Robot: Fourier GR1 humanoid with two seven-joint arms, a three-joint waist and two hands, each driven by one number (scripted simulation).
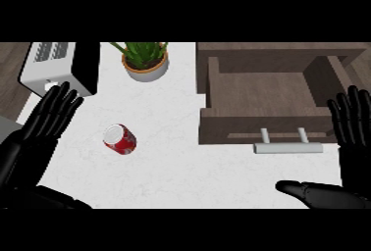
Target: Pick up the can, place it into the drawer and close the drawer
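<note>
Red metal can [120, 139] stands upright on the white marble worktop [181, 166], nr my left robot hand [45, 122]; both that and my right robot hand [353, 122] are released, fingers straight; dark wooden drawer [264, 110] stands pulled out w/ its steel handle [287, 147]; I'd approach from above, wrap across the can's body, not its ends.

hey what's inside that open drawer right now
Nothing shows inside the open drawer: only its bare wooden floor and walls. The can stands upright out on the counter, apart from it. The strip just behind its front wall is hidden.
</note>
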